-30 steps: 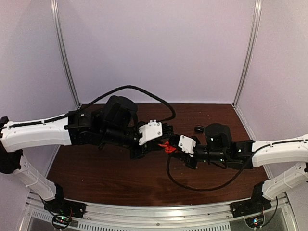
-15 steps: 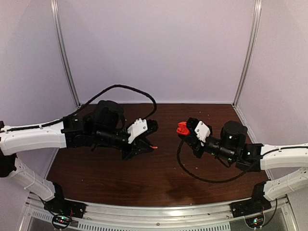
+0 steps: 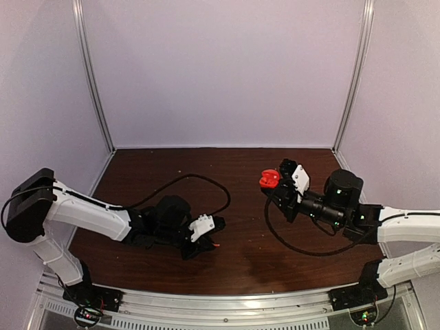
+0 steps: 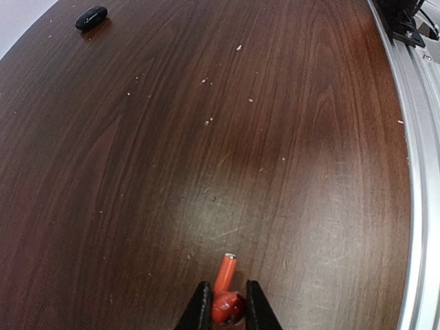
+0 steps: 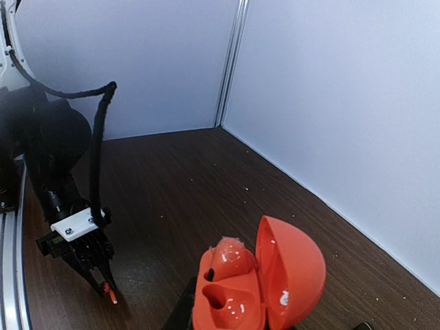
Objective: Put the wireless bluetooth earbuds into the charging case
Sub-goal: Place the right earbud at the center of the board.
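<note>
The charging case (image 5: 258, 282) is bright red and hangs open in my right gripper (image 5: 234, 320), which is shut on its base and holds it above the table. Its upper socket holds a rounded red lump and its lower socket is empty. In the top view the case (image 3: 269, 180) sits at the right gripper (image 3: 279, 184), right of centre. My left gripper (image 4: 227, 287) is shut on the red earbud (image 4: 225, 302), stem pointing forward, low over the table. It shows in the top view (image 3: 211, 239) near the front left. A black oval object lies on the wood far ahead.
The brown wooden table (image 3: 234, 261) is walled by white panels at the back and sides. A metal rail (image 4: 419, 172) runs along its near edge. Black cables loop from both wrists over the table (image 3: 206, 180). From the right wrist the left gripper (image 5: 96, 265) shows low down.
The arms have pulled apart from the centre. The left arm has drawn back and down to the front left with the red earbud. The right arm has moved right and back with the case.
</note>
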Controlling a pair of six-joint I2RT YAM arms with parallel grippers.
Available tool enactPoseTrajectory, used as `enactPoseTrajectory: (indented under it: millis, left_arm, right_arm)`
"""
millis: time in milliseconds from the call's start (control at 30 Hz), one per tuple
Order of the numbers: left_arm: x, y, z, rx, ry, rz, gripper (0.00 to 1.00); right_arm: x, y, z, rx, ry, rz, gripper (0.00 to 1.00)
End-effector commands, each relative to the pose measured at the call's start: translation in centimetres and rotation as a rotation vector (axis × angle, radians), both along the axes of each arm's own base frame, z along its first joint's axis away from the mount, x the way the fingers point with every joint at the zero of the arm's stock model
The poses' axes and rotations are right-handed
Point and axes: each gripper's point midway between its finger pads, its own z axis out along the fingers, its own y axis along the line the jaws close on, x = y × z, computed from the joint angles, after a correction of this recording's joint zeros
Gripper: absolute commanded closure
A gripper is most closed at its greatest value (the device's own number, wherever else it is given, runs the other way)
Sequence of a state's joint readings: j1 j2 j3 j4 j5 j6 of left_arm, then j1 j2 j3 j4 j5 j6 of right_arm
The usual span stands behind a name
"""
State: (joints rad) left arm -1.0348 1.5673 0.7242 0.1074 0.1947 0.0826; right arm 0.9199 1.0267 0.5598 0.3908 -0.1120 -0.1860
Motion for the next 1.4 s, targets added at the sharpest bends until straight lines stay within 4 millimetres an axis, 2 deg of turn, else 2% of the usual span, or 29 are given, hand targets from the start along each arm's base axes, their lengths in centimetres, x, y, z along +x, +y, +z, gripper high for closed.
enactPoseTrajectory:
  millis: [0, 233, 600, 900, 1067, 1200, 1367]
  left_arm:
    - [1.5, -2.7, 1.2, -0.179, -0.038, 0.031, 0.90]
    - [1.5, -3.4, -1.3, -0.200, -0.034, 0.012, 0.86]
    - [1.3, -3.5, -3.7, -0.220, -0.034, 0.004, 0.79]
    - [1.2, -3.1, -3.9, -0.227, -0.032, 0.010, 0.62]
    - [1.1, -2.8, -3.5, -0.275, -0.013, 0.033, 0.60]
    - [1.1, -1.9, -3.0, -0.315, -0.011, 0.073, 0.59]
    - [0.9, -1.5, -3.3, -0.312, 0.003, 0.071, 0.61]
  right_arm:
    - [-0.2, -0.1, 0.6, 0.030, 0.008, 0.018, 1.00]
    - [-0.2, -0.4, 0.8, 0.036, 0.008, 0.015, 1.00]
    - [-0.2, -0.5, 0.9, 0.028, 0.005, 0.016, 1.00]
    - [-0.3, -0.7, 1.0, 0.035, 0.001, 0.015, 1.00]
    - [-0.6, -0.8, 1.1, 0.055, 0.002, 0.022, 1.00]
    - [-1.1, -0.7, 1.5, 0.098, 0.006, 0.048, 1.00]
    - [-1.6, -0.4, 1.8, 0.141, 0.019, 0.083, 1.00]
